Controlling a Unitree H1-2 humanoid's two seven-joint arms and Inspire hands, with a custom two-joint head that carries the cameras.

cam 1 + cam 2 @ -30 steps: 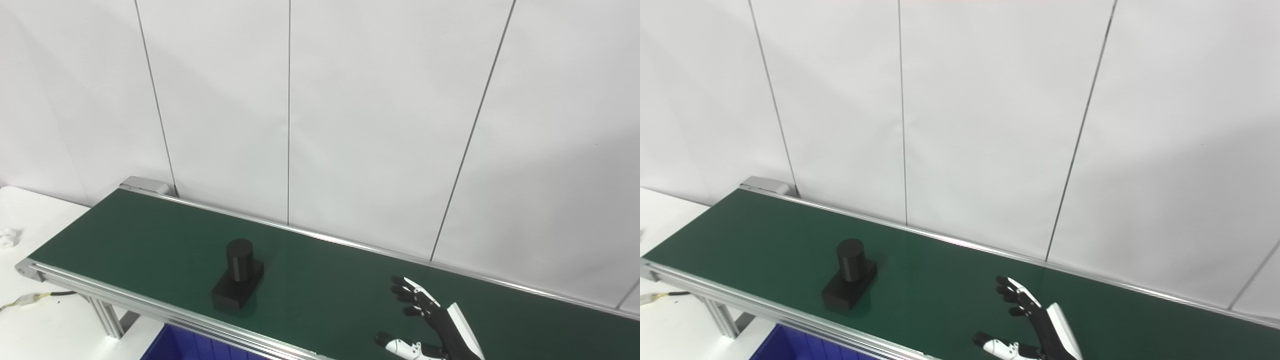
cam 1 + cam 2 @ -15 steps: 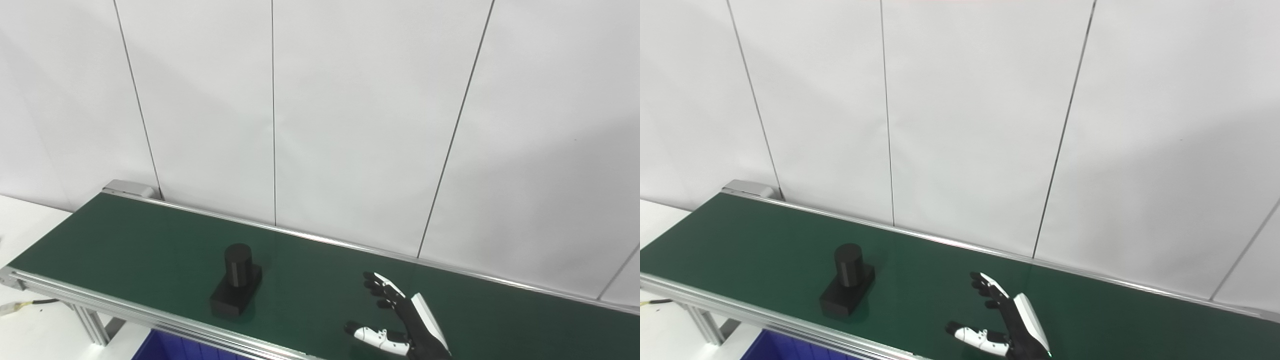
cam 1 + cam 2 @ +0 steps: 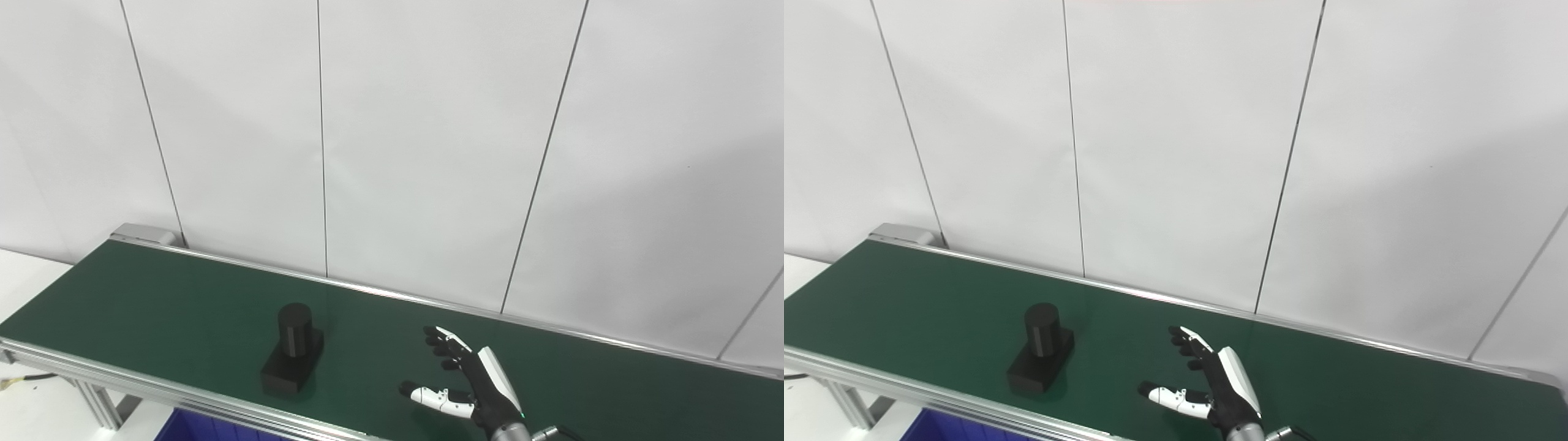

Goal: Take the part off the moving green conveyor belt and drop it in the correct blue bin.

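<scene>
On the green conveyor belt (image 3: 153, 300), a black part (image 3: 293, 358) with an upright cylinder stands left of the right hand (image 3: 468, 383), well apart. Hand is spread open, holding nothing.

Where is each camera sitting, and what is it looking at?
Left eye view: on the robot's head, looking down at the green belt and white wall; only the right hand shows.
Right eye view: beside it, same aim; the open right hand sits further left.
Both share the black part, the belt and the blue bin.
</scene>
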